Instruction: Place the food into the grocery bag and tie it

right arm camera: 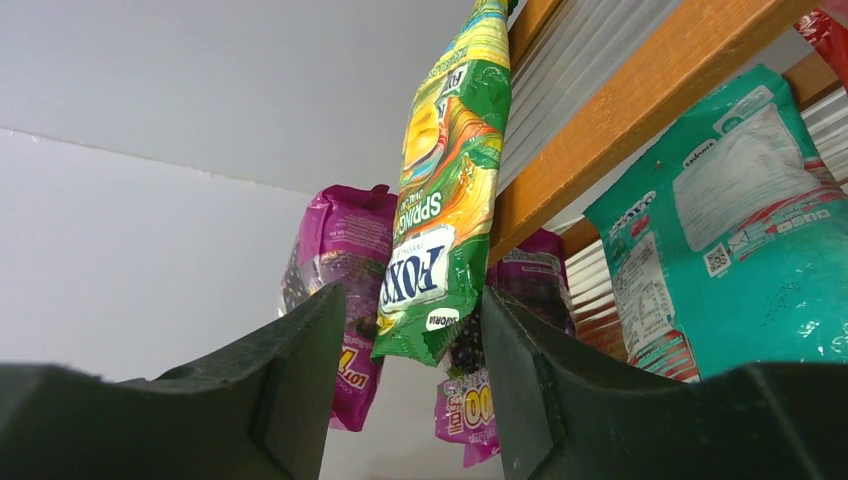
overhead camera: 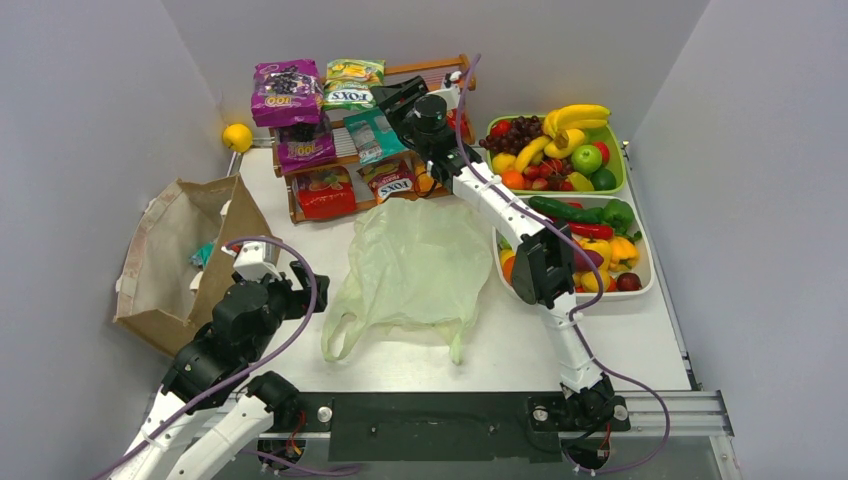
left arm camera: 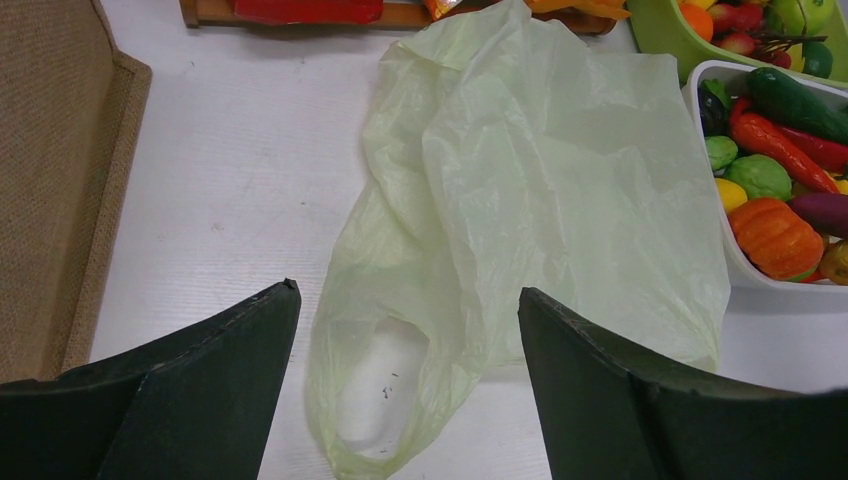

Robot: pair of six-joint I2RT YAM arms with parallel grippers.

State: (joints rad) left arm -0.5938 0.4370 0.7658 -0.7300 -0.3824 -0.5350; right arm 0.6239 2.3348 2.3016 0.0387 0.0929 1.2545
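The step in hand is judged to be the picking of a first snack packet from the wooden rack (overhead camera: pixel 432 70) at the far side of the table (overhead camera: pixel 620 340). The right hand (right arm camera: pixel 415 300) is stretched out to the top of the rack. Its fingers are set on either side of one end of the green FOX'S packet (right arm camera: pixel 445 200). The jaws stand part-open: the packet's edge lies at the finger on the right of the wrist view, while a gap is seen at the other, so no grip is made yet.

The pinch is best completed squarely on the crinkly foil, deep enough that it cannot slip out. The teal packet (right arm camera: pixel 740 250) on the right and the purple packets (right arm camera: pixel 345 240) behind should be left untouched. The packet should be lifted clear of the rack before it is drawn toward the near side.

The grocery bag (overhead camera: pixel 415 265) lies flat in the middle of the table, its handles toward the near edge. The left hand (left arm camera: pixel 408 295) hovers wide open above the bag's near left handle loop (left arm camera: pixel 325 380), with nothing held. It is well placed for the mouth to be raised when the packet is brought over.
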